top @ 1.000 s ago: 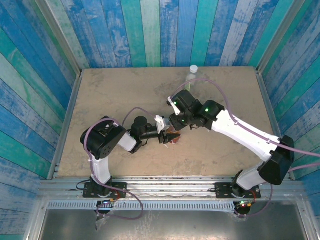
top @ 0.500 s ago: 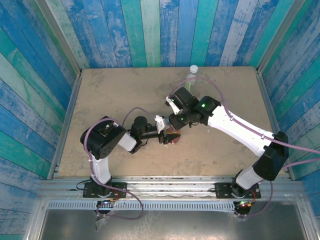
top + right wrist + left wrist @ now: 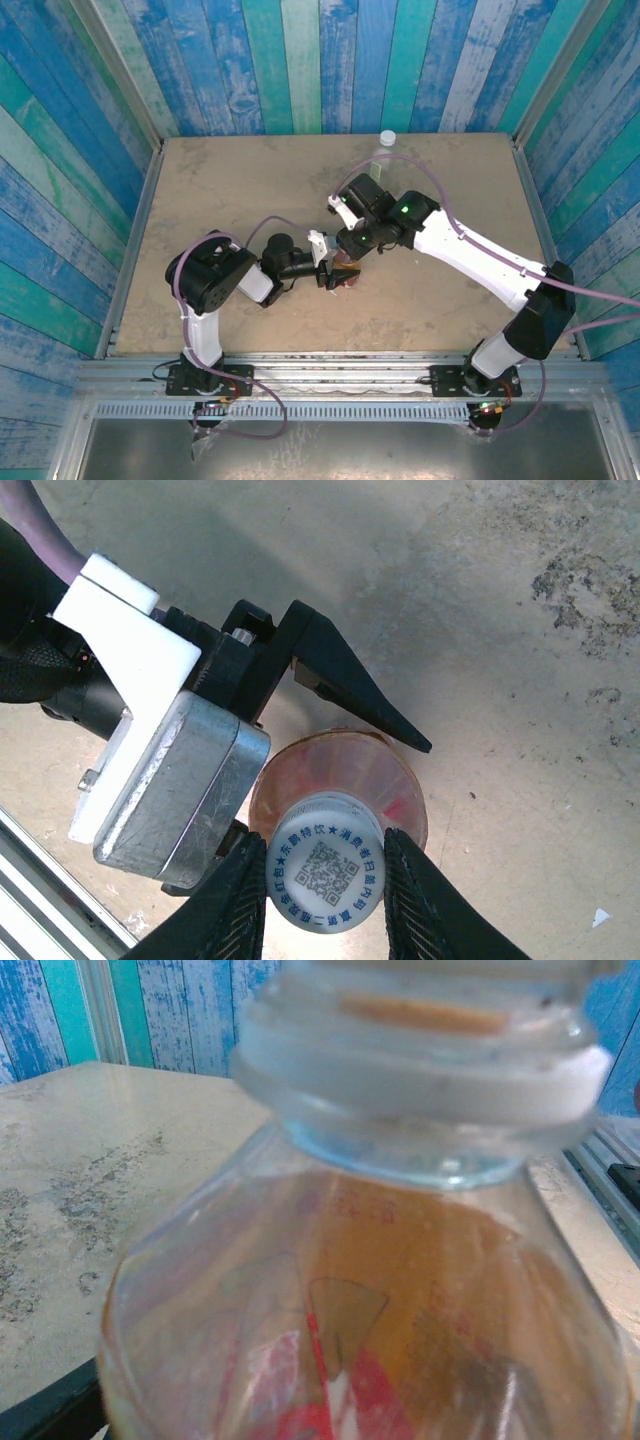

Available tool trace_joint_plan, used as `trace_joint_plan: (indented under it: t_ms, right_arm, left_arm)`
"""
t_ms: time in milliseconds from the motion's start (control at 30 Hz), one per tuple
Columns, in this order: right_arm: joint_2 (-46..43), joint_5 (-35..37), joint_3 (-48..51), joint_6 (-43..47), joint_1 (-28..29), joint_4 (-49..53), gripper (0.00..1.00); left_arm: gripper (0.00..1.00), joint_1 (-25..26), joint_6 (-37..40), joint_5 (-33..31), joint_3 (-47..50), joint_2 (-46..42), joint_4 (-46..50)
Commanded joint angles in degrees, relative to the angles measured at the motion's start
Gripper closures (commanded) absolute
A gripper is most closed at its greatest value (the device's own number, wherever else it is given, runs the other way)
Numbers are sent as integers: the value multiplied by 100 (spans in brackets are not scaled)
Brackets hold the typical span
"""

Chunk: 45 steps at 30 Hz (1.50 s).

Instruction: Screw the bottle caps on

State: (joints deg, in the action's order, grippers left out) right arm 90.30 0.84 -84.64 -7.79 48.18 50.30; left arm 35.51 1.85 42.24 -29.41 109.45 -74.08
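Spread apart on the left gripper [image 3: 333,272], flanking the amber bottle [image 3: 346,277] from 9 o'clock, mid-way across the table [image 3: 200,200]. Clamped with the right gripper [image 3: 325,882], from 2 o'clock, on the white cap [image 3: 325,865] atop it. At 12 o'clock, by the far edge, the pale bottle [image 3: 382,150].

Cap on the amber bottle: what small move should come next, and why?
Probably close the left gripper on the bottle before any twist. The right gripper pinches the cap, which sits on the neck, but the left gripper stands open, with its visible side apart from the bottle. With nothing holding it, a twist might only spin the bottle on the table.
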Motion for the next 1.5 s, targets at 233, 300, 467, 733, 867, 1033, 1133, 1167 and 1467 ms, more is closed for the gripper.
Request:
trace_joint_plan:
  t_ms: [233,300,467,733,867,1033,1133,1167,1467]
  right_arm:
    - [302,72,-246,121,-12,737,69]
    - [321,91,-258,126,-11,765,69]
    - [338,108,-281,116,-12,813,69]
    - [294,109,-316,147,-11,909,69]
    - [303,92,-333,146,-16,912,69]
    - [320,-13,-394,220,5,929,69]
    - [325,-21,-431,395,73,946,69]
    - [343,-16,-439,454,106,946,69]
    - [465,40,-732,656,288,1038,70]
  left_arm:
    - [30,-19,15,216,-56,332,-137]
    - [30,-24,35,220,-30,340,-172]
    - [22,-17,28,165,47,367,-318]
    - [30,-17,-26,101,128,370,-436]
    - [36,-17,8,127,112,343,-339]
    - [46,-17,33,139,146,330,-346]
    - [47,-18,44,171,129,323,-300]
    - [47,-22,46,183,120,326,-276]
    - [50,-18,77,250,-10,298,27]
